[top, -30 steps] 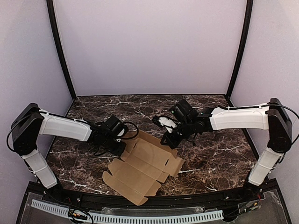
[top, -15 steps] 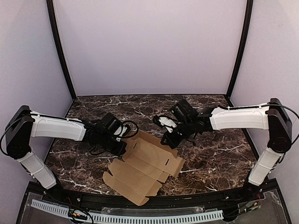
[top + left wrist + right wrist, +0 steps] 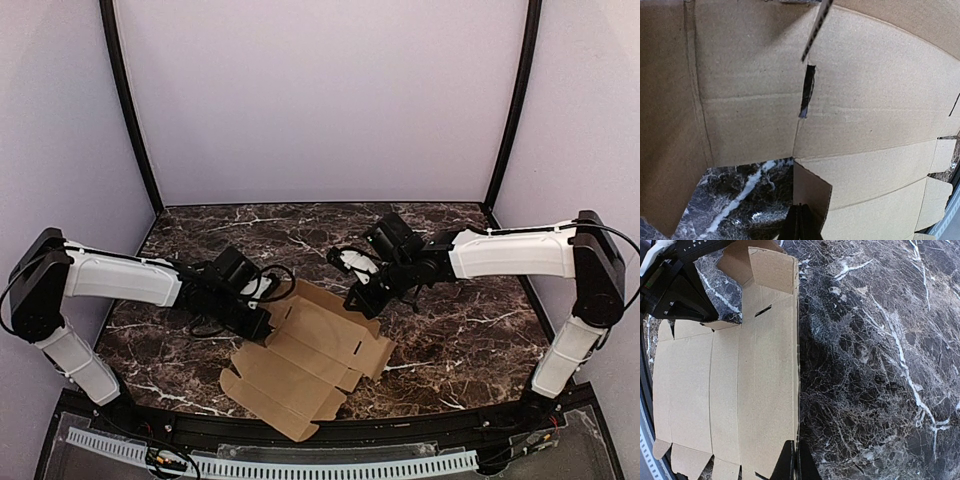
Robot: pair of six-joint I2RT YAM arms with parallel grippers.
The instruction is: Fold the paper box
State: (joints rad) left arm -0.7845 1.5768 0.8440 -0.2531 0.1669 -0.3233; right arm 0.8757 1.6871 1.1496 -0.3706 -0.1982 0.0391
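Observation:
The paper box [image 3: 310, 355] is a flat brown cardboard blank with creases and tabs, lying on the marble table between the arms. My left gripper [image 3: 265, 322] is shut at the blank's left side. In the left wrist view its closed tips [image 3: 800, 222] rest against a small flap [image 3: 815, 192] that stands up from the sheet [image 3: 865, 100]; I see no cardboard between the fingers. My right gripper [image 3: 358, 302] is shut at the far edge. In the right wrist view its closed tips [image 3: 796, 465] hover over the edge of the blank [image 3: 740, 390].
The dark marble table [image 3: 460, 340] stretches to the right of and behind the blank. A far corner flap [image 3: 772, 270] is lifted, next to the left gripper's black body [image 3: 675, 290]. Black posts [image 3: 130, 110] and pale walls close in the back and sides.
The left arm has swung its shoulder link leftward and its gripper has edged toward the blank's left side. The right arm and the blank have stayed put.

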